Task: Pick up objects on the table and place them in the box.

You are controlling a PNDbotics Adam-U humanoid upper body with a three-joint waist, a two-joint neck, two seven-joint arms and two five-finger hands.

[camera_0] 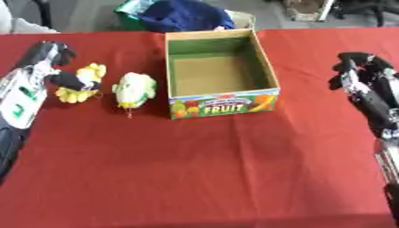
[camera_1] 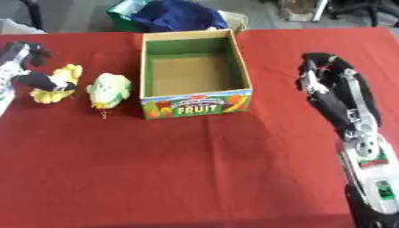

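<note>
A red tabletop (camera_0: pixel 195 169) carries an empty fruit box (camera_0: pixel 222 73), with two toys waiting at its left.

The left hand (camera_0: pixel 68 79) is open, only its thumb over the yellow toy (camera_0: pixel 82 83), probably soft and light; the pale green toy (camera_0: pixel 134 89) lies just beside the box, best taken around its middle. The right hand (camera_1: pixel 321 73) hangs curled, holding nothing.

Your left hand (camera_0: pixel 68 79) covers part of the yellow toy (camera_0: pixel 81 84) at the frame's left, but its fingers don't grip it. The pale green toy (camera_0: pixel 134 89) is too blurred to identify. Your right arm (camera_1: pixel 362 147) is cut off at the lower right edge.
</note>
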